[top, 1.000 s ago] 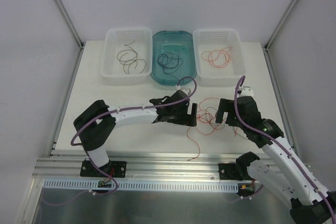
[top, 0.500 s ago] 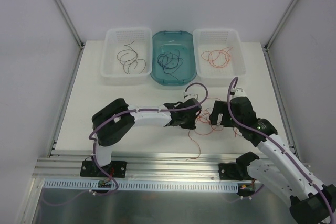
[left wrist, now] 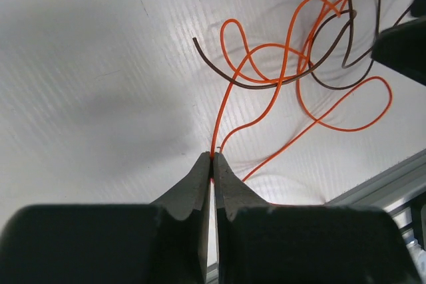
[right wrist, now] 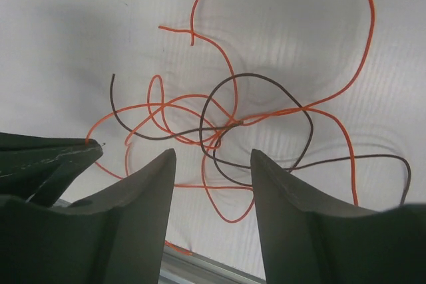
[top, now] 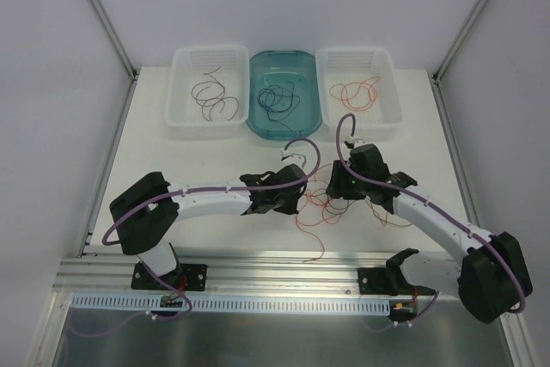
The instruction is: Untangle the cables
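The cables (top: 322, 210) lie as a loose knot of orange and dark brown strands on the white table (top: 198, 156), between the two grippers and near the front edge. The left gripper (left wrist: 212, 158) has its jaws pressed together on one orange wire (left wrist: 219, 114), pinching it at the very fingertips just outside the knot. The right gripper (right wrist: 212, 161) hangs over the heart of the knot with its jaws spread and nothing between them. These wires look feather-light, hair-thin and springy, so they probably hold their curl, snag on each other and drag the whole knot when one is pulled. A fingertip pinch on a free end or outer loop, like that of the dark brown wire (right wrist: 259, 76), seems safer than grabbing at the crossings
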Tool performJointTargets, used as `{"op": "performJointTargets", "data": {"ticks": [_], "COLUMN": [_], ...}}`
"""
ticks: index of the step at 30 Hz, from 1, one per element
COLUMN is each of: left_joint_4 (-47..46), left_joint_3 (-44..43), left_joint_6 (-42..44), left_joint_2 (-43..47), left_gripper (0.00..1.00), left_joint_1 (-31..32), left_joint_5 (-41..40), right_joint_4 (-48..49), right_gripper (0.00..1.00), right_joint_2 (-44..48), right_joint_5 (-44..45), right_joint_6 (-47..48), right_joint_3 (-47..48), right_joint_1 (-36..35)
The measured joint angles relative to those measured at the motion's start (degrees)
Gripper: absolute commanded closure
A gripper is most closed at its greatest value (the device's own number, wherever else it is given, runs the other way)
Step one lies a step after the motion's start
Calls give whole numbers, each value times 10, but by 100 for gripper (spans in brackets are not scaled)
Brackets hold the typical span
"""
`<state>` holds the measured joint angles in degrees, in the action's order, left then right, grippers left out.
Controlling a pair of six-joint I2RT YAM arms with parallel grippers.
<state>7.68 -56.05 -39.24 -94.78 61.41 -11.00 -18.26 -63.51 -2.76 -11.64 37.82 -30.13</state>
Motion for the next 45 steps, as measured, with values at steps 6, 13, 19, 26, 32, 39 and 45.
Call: {"op": "performJointTargets", "data": {"ticks": [6,13,19,26,32,39,45], "left_joint_4": [2,3,4,6,10,36,57], "left_joint_3": [12,18,43,83,139,198,239], "left_joint_6": [13,14,14,14,13,9,-4], "left_joint_2": [18,18,21,63,111,187,251], "left_gripper": [100,100,100,100,100,100,100], "left_joint_1": [0,-3,-25,-68,-140,-221,-283], "left_joint_5": [-1,-1,-2,-5,-5,-23,-49], "right_joint_4": [31,52,36,-42,-108,-150,-163], "right_gripper": [58,87,99,99,99,99,99], "right_joint_2": [-96,-149,-133,-27,100,224,290], "right_joint_5": [8,39,75,130,154,194,271], "right_joint_6": [-17,-28,-24,1,33,76,101], "right_joint_3": [35,38,40,82,166,273,308], "right_joint_1": [-43,-56,-56,-56,-56,-56,-56]}}
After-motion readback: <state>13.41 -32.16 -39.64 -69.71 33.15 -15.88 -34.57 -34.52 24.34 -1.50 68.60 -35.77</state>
